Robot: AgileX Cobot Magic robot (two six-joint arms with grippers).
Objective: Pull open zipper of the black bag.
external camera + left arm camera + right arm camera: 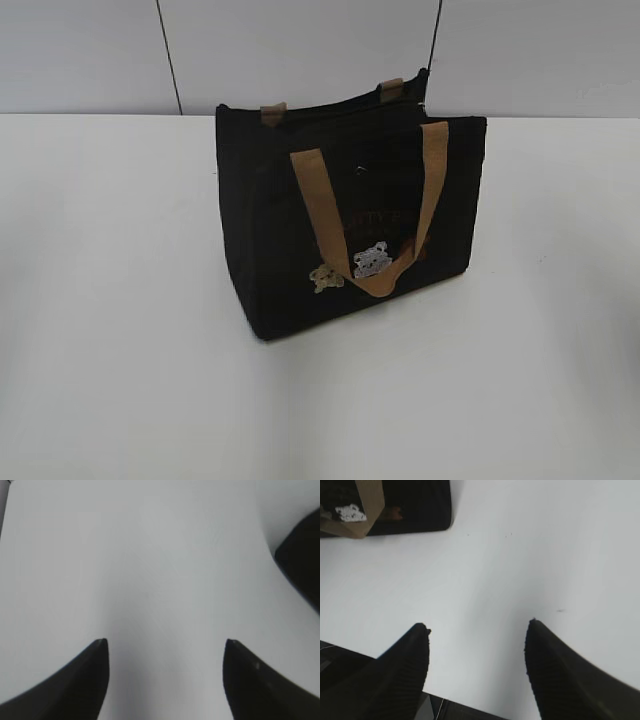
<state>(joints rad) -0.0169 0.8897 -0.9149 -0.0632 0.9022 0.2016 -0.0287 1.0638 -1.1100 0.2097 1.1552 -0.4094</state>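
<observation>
Black bag point(340, 235) stands upright on the white table point(110, 330), toward the back, near the pale wall point(90, 50). Front face turned to the camera, one corner forward. Near tan handle point(372, 235) hangs down the front in a loop, over faint lettering and two small bear figures point(350, 268); the far handle shows only as two tan stubs at the top edge. Zipper point(345, 108) reads as a thin dark line along the top; pull tab cannot be made out. Left claw point(164, 642) released, fingers spread over bare table, a dark shape at the right edge of its view. Right claw point(477, 625) also released, grasping nothing, over bare table, the bag's lower front well apart from it.
</observation>
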